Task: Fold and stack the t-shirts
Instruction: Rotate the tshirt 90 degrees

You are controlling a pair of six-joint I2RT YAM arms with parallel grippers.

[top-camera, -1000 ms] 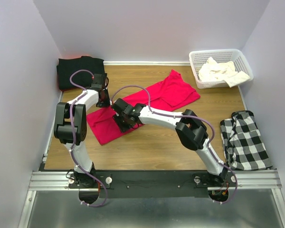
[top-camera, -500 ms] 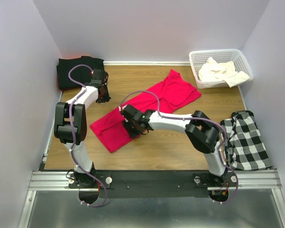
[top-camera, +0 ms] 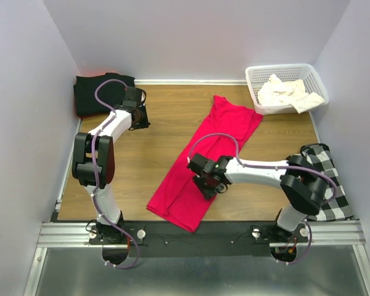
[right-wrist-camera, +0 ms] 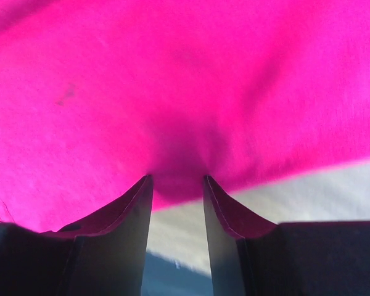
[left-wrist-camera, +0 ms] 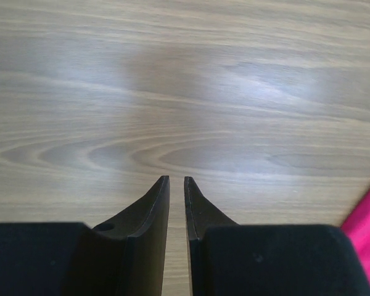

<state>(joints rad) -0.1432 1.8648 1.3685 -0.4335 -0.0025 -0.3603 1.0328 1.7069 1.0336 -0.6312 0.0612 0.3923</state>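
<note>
The crimson-red t-shirt (top-camera: 219, 132) lies in a long diagonal strip from the back centre to the near edge. My right gripper (top-camera: 205, 182) is part open around a bunched fold of it; in the right wrist view the red fabric (right-wrist-camera: 172, 80) fills the frame and is pinched between the fingertips (right-wrist-camera: 177, 179). My left gripper (top-camera: 143, 120) is shut and empty over bare wood at the back left (left-wrist-camera: 177, 180), with a red corner (left-wrist-camera: 367, 222) at its right. The black t-shirt (top-camera: 92, 92) lies in the back left corner. The cream-white t-shirt (top-camera: 283, 92) lies in the basket.
The white lattice basket (top-camera: 283, 66) stands at the back right. A black-and-white checked cloth (top-camera: 320, 185) lies at the right edge. Walls close the table on the left, back and right. The near rail (top-camera: 197, 231) runs under the red shirt's end.
My right gripper has dragged the red shirt right and toward the near edge, swinging the long strip round. My left gripper has stayed shut and moved slightly back.
</note>
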